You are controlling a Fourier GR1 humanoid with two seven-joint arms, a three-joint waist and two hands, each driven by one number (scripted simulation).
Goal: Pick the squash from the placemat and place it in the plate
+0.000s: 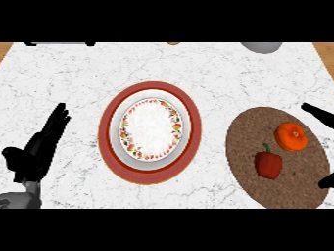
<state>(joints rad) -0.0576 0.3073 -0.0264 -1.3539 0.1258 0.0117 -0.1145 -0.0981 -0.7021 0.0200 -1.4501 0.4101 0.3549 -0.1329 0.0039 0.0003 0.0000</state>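
The squash (292,136), orange and round, lies on the brown woven placemat (250,132) at the 3 o'clock side of the marble counter (68,73), with a red bell pepper (268,163) just beside it toward 7 o'clock. The plate (128,112), white with a floral ring and a red rim, sits at the counter's centre. The right hand (328,120) is spread open just beside the squash, fingers and thumb straight, holding nothing. The left hand (40,147) rests open at 8 o'clock, fingers straight.

Orange squash (292,136), red pepper (268,164), brown woven placemat (249,130), red-rimmed white plate (149,132) with floral ring, white marbled counter (75,73)
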